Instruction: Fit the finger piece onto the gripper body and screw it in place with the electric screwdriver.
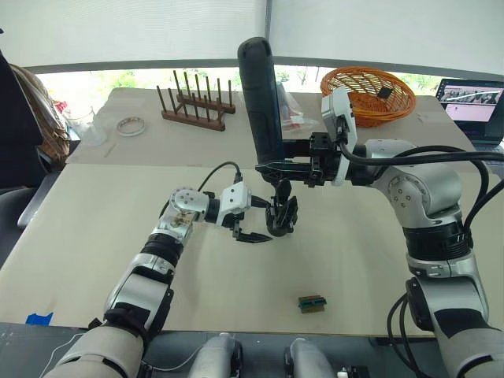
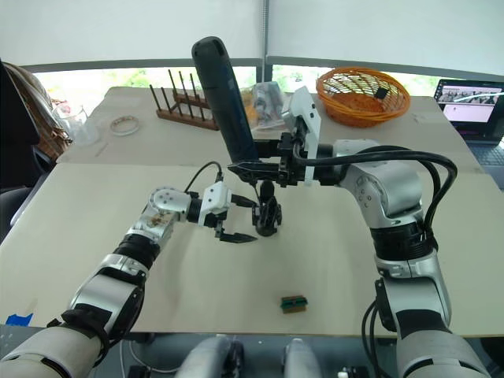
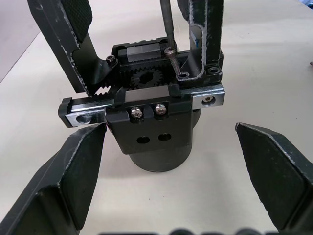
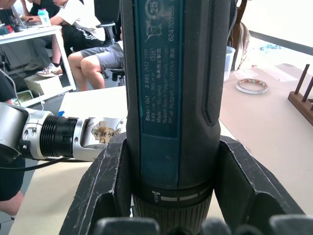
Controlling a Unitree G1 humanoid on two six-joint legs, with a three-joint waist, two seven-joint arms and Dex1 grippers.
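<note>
Clearly the work has reached the screwing stage. The right gripper (image 1: pixel 272 167) has its fingers clamped around the electric screwdriver (image 1: pixel 261 98), which it holds nearly upright with the rounded end up and the thin bit pointing down into the gripper body (image 1: pixel 282 216). The left gripper (image 1: pixel 253 220) sits just beside that body with its fingers spread apart, one on either side, gripping nothing; it seems placed to steady the mechanism rather than hold it.

From the left wrist, the bit meets a long screw (image 3: pixel 175 62) standing well proud of the frame on top of the body, so this screw is judged not yet driven home. Two screws (image 3: pixel 148 111) on the front plate look seated, above two open holes. Which upright black part is the finger piece cannot be told for sure, though none lies loose on the desk (image 1: pixel 378 260).

What seems left: run the screw down and withdraw the tool.
</note>
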